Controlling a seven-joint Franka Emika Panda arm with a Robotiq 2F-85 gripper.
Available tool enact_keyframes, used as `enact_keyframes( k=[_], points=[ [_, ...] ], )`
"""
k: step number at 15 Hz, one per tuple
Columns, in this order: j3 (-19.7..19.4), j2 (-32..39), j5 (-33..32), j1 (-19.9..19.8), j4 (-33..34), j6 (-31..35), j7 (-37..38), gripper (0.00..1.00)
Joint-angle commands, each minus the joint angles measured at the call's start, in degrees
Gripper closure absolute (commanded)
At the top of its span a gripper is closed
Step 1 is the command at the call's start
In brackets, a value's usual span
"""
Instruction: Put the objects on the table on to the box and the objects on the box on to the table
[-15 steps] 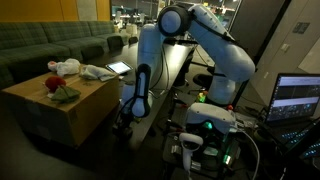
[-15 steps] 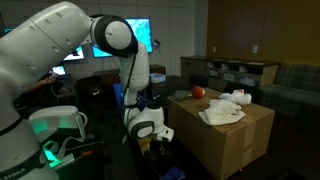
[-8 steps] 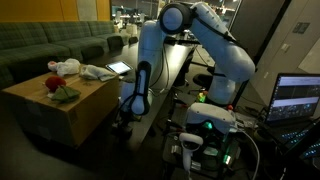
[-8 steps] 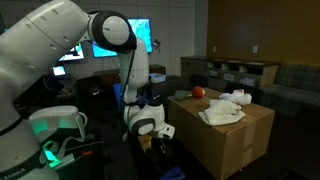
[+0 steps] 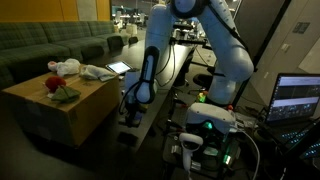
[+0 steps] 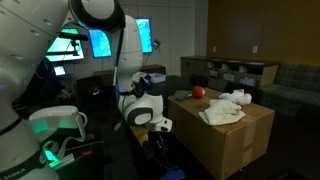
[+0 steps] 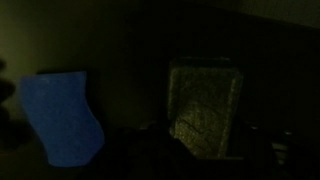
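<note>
White robot arm, its end effector [image 5: 131, 112] low over the dark counter [image 5: 180, 72], right of the box [image 5: 60, 118] bearing a red-and-green toy [image 5: 60, 89] and white cloths [image 5: 95, 72]; it is partly open, most likely holding an object. It seems to be picking from the counter; next comes lifting onto the box. The dim wrist view and one exterior view show a blue piece [image 7: 60, 120].

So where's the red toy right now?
In both exterior views the toy lies on top of the box, beside a white cloth.
</note>
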Motion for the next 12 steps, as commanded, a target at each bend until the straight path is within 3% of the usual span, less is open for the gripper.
enact_keyframes(
  k=[1,6,12],
  points=[
    [2.2,-12.9,-0.5,-3.6,-8.4,-5.6,-2.7,0.69],
    [3.9,-27.3,2.5,-6.7,-10.7,-16.3,-5.7,0.69],
    [0.1,-34.9,1.1,-2.6,-2.8,-25.5,-4.1,0.69]
  ],
)
